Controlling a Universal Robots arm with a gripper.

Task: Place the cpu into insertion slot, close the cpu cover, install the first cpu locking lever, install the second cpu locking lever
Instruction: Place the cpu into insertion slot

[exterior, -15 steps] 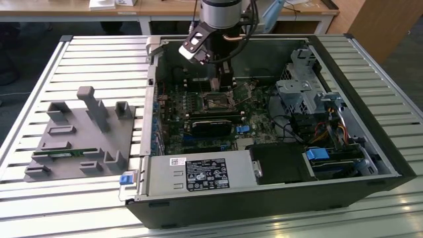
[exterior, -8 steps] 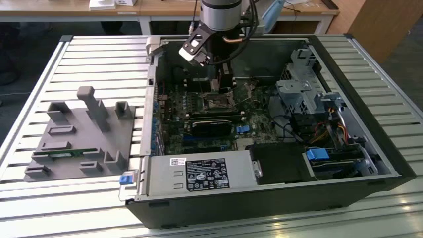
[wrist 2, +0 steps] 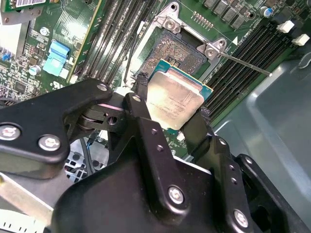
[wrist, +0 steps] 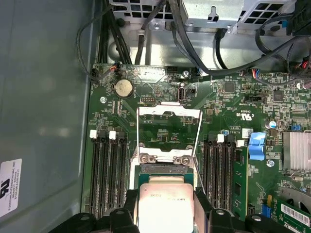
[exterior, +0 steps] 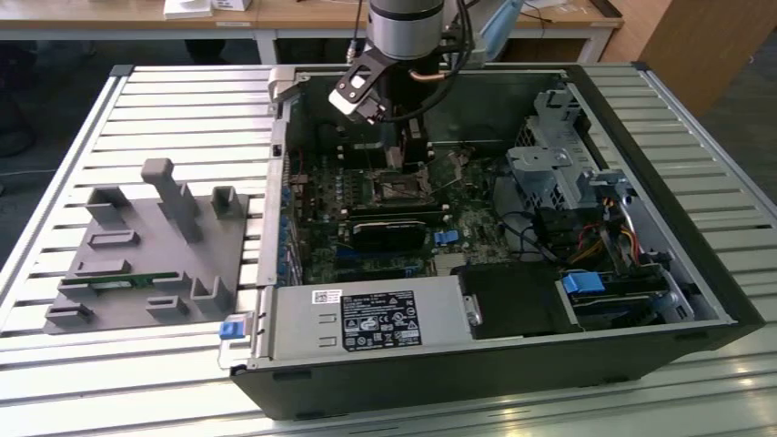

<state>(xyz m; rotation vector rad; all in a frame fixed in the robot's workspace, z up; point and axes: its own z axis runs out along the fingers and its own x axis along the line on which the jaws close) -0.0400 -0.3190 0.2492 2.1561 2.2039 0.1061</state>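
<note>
Nearest, between the black fingers (wrist 2: 141, 94) of the gripper (wrist 2: 172, 104), clamped by two opposite edges: the cpu (wrist 2: 177, 97), dull metal top upward, green rim showing around it; held just above the insertion slot (wrist 2: 183, 48) and a little short of it; not yet seated, judging from both wrist views. Near square, so no real long axis to speak of; flat face about parallel to the board, so far as can be told; edges in the first wrist view roughly in line with the edges of the slot. For this step, probably best to keep the chip level; to match the corners before going down; to lower straight, without sliding over the contacts; to release only when lying flat inside the black rim; no pressing. Beyond the slot, folded open and away: the cpu cover (wrist: 169, 108), silver frame with its window; beside it, a thin locking lever (wrist 2: 243, 63), standing free of the path. Farther, on both sides, long memory slots (wrist: 109, 170); in the exterior view, all inside an open computer case (exterior: 425, 382).
</note>
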